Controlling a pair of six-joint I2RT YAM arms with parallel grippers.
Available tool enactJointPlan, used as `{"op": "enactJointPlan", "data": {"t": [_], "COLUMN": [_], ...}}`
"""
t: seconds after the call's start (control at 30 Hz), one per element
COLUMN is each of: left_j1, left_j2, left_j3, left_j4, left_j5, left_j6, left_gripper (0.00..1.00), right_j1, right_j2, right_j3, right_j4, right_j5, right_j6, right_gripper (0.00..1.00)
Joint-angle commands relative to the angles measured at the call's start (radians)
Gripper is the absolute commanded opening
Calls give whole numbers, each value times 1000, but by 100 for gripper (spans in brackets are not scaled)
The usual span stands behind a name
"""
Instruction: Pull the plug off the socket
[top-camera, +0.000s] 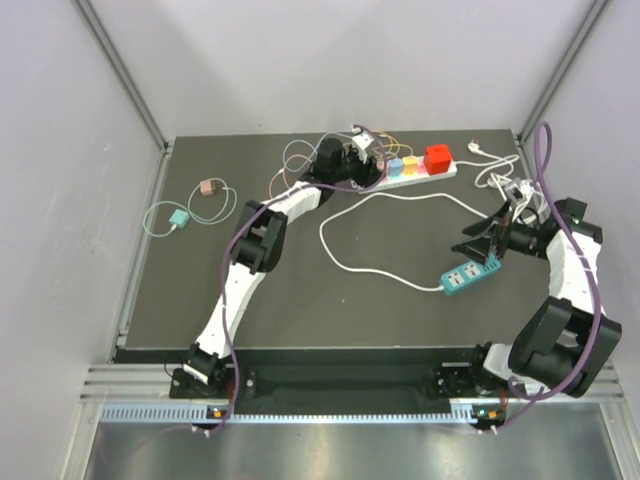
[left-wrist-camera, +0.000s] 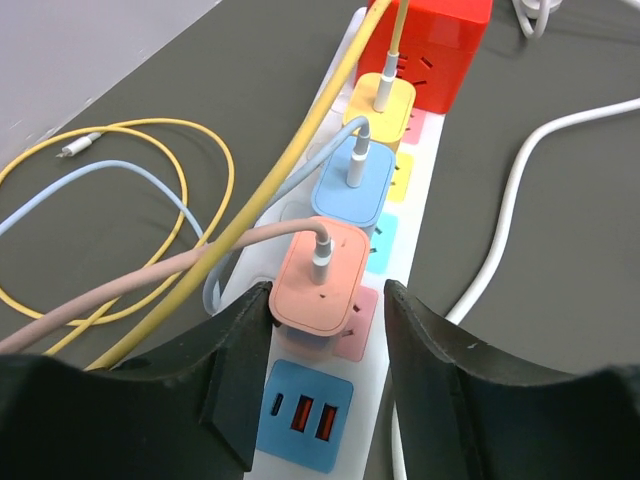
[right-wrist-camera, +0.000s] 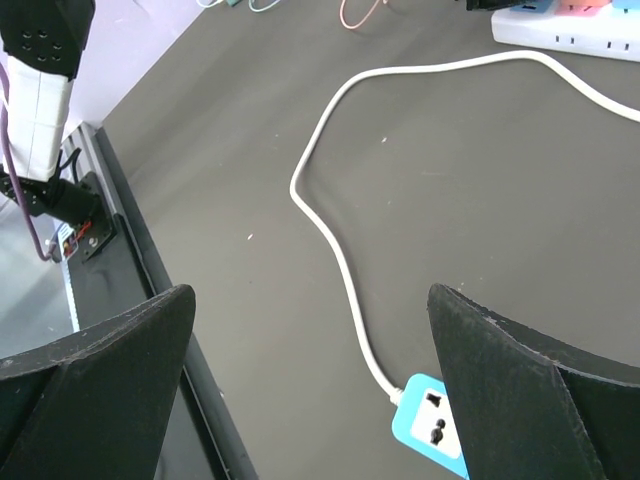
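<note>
Pink plug (left-wrist-camera: 322, 280) sits in the left gripper (left-wrist-camera: 328, 300), jaws flanking it, grip not certain; clamp firmly, pull straight up off the strip (left-wrist-camera: 402, 235). Right gripper (right-wrist-camera: 310, 295), at 3 o'clock, gapes empty

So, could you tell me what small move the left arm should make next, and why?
Probably finish closing the left gripper on the pink plug before pulling. Its fingers flank the plug, which sits in the white power strip; one touches its side, but a sliver of gap shows at the other.
</note>
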Motion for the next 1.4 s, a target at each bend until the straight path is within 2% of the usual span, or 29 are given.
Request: {"op": "enactJointPlan", "data": {"t": [0.0,0.07,0.13,0.17,0.27,0.33,0.37,0.47,0.67,0.83,0.97,1.07,1.27,1.37], "left_j1": [-31,-34,-38,-42,-49,-55,-55,-60,-48,7,41,46,50,50], "left_j2": [10,10,10,10,10,9,6,-38,-272,-448,-560,-654,-858,-940], "left_j3": [42,45,48,47,48,45,45,3,-318,-540,-675,-803,-1060,-1117], "left_j4": [57,50,47,47,44,38,33,27,125,145,50,4,-56,-108], "left_j5": [31,28,16,12,9,3,-6,-47,-207,-256,-267,-311,-420,-455], "left_j6": [18,25,30,30,36,38,41,62,117,110,126,133,50,39], "left_gripper": [54,52,45,34,24,2,0,0,0,0,0,0,0,0], "right_j1": [-17,-20,-22,-22,-25,-28,-29,-39,-49,-49,-49,-49,-25,7], "right_j2": [-4,-3,2,2,7,8,11,17,31,42,59,92,123,117], "right_j3": [48,51,51,53,57,60,63,71,89,96,112,131,122,122], "right_j4": [-7,-13,-19,-24,-32,-52,-58,-88,-179,-239,-315,-436,-450,-449], "right_j5": [-52,-55,-56,-56,-58,-63,-63,-66,-81,-92,-95,-95,-81,-78], "right_j6": [-50,-54,-60,-63,-74,-91,-97,-126,-214,-286,-378,-511,-542,-548], "right_gripper": [100,100,100,100,100,100,100,100,100,100,100,100,100,100]}}
